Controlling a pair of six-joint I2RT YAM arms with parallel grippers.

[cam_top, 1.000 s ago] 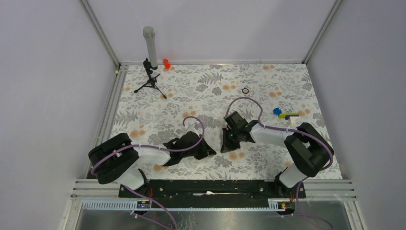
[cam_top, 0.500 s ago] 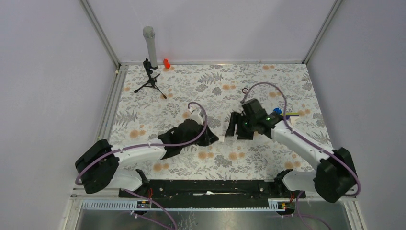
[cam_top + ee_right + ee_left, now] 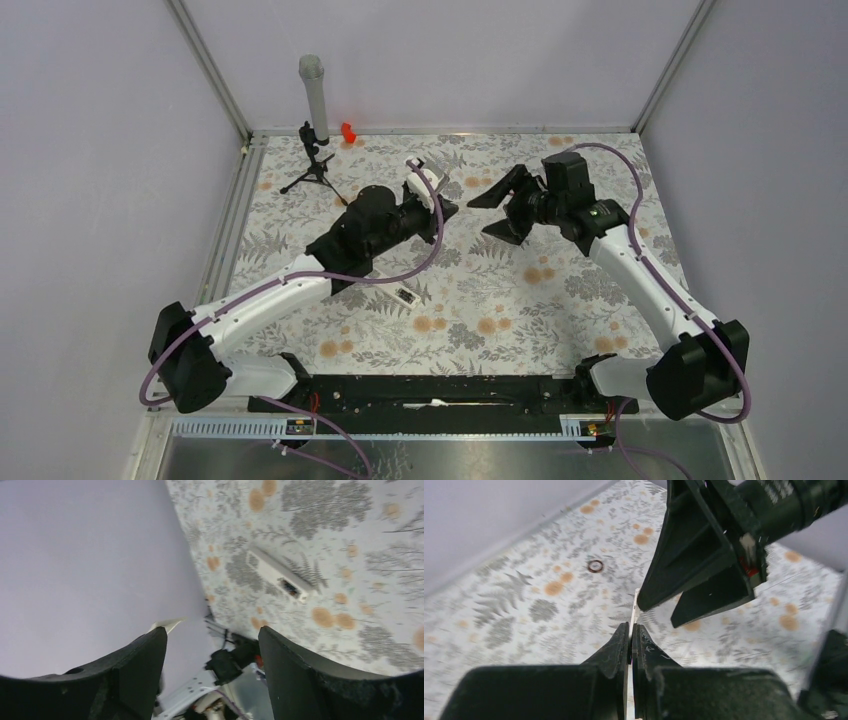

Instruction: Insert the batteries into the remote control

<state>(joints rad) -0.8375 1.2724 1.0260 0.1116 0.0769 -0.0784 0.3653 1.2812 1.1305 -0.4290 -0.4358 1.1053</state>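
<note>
We fear the slim white plastic remote control (image 3: 405,296), loose on the floral table (image 3: 560,310) nearest the bases, may skid if pressed, while beyond it our left tool (image 3: 631,627), clamped on a thin white plastic strip (image 3: 634,607), could clash with the empty, spread-apart right tool (image 3: 477,218), a small dark ring (image 3: 595,566) lying farther off and the batteries nowhere visible.

Across the desk (image 3: 560,300), a cloth printed with grey ferns and orange blooms. At the far left corner, a small black tripod (image 3: 316,168) with legs splayed, and upright at its head a grey tube (image 3: 312,92). Just right of the tube, against the far metal rail (image 3: 480,130), a small red object (image 3: 347,131), too small to identify. Flat on the cloth, a small dark ring (image 3: 595,566). Raised above the desk, seen edge-on, a short white strip (image 3: 634,611). All around, plain lilac-grey walls (image 3: 100,150).
</note>
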